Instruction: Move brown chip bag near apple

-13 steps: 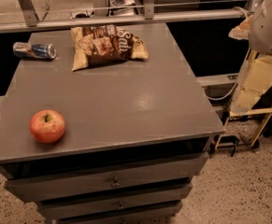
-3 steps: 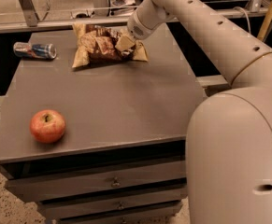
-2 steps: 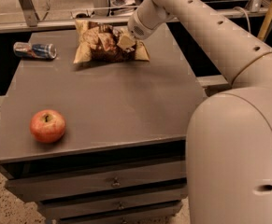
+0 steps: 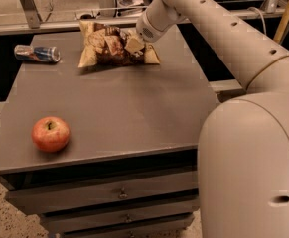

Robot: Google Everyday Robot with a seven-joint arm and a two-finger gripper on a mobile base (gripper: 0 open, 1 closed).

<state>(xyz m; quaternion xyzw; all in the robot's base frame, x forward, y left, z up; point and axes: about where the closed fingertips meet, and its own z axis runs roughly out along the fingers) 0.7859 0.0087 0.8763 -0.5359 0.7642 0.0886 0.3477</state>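
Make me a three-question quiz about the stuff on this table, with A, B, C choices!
1. Where is the gripper?
A. at the bag
B. at the apple
C. at the can

2. What colour is the apple?
A. green
B. red
C. blue

3. How is the can placed?
A. standing upright
B. lying on its side
C. stacked on the bag

Answers:
1. A, the arm reaches over to the far side of the table and the gripper is on the bag there.
2. B, its skin is red with some yellowish patches.
3. B, its long side rests on the table near the back left corner.
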